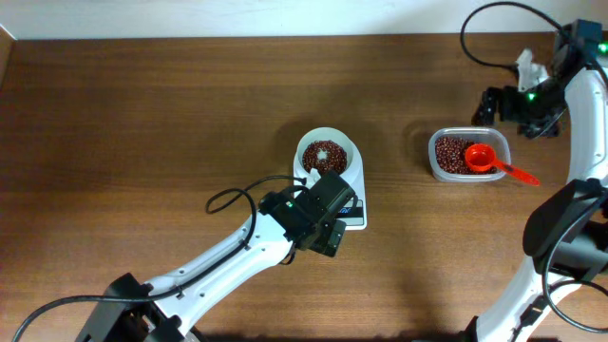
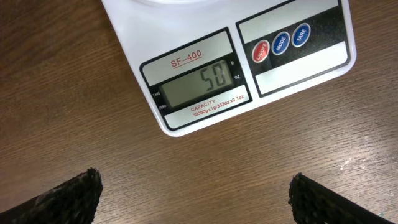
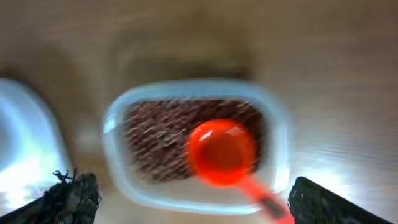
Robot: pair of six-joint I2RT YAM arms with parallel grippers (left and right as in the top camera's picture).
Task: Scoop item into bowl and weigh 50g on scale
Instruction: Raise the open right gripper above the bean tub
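Note:
The white bowl (image 1: 328,154) holds a heap of reddish-brown beans (image 1: 325,158) and stands on the white scale (image 1: 353,180). In the left wrist view the scale (image 2: 186,25) shows its display (image 2: 200,85) reading 50. My left gripper (image 2: 196,196) is open and empty, low over the wood just in front of the scale; the overhead view shows it (image 1: 328,233) there too. My right gripper (image 3: 186,202) is open and empty, raised at the far right (image 1: 494,103) behind the clear tub (image 3: 186,186). The tub holds more beans (image 3: 161,134) and a red scoop (image 3: 222,152).
The clear tub (image 1: 467,157) sits right of the scale, the red scoop's handle (image 1: 521,174) sticking out over its right rim. A black cable (image 1: 233,198) loops in the air beside the left arm's wrist. The right wrist view is blurred.

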